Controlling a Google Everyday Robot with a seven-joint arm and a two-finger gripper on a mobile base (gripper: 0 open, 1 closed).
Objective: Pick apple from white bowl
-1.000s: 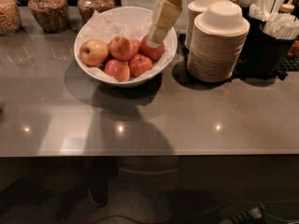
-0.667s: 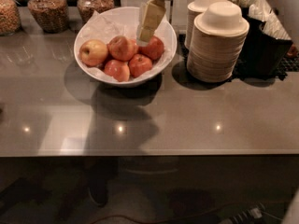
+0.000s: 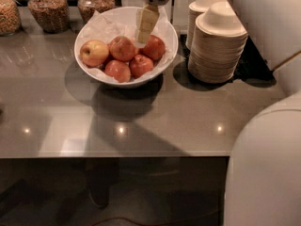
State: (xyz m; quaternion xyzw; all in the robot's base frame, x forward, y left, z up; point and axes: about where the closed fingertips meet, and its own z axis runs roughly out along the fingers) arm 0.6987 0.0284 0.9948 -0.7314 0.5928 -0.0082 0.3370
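Red-orange round apple (image 3: 122, 48) with yellowish streaks, not grabbed yet
It sits mid-way in the wide glossy white paper-lined bowl (image 3: 134, 82). The cream gripper (image 3: 144, 37) hangs over the bowl's back half, can't tell if it's open, but it's not holding anything. I'd drop straight down, clear of the darker red apple (image 3: 154, 47) on the bowl's right.

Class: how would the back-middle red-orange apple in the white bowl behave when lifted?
Round and glossy, the apple likely rolls or slips. Neighbouring apples touching it may shift. It looks firm, probably rigid. The pincer hangs over the white bowl, beside it.
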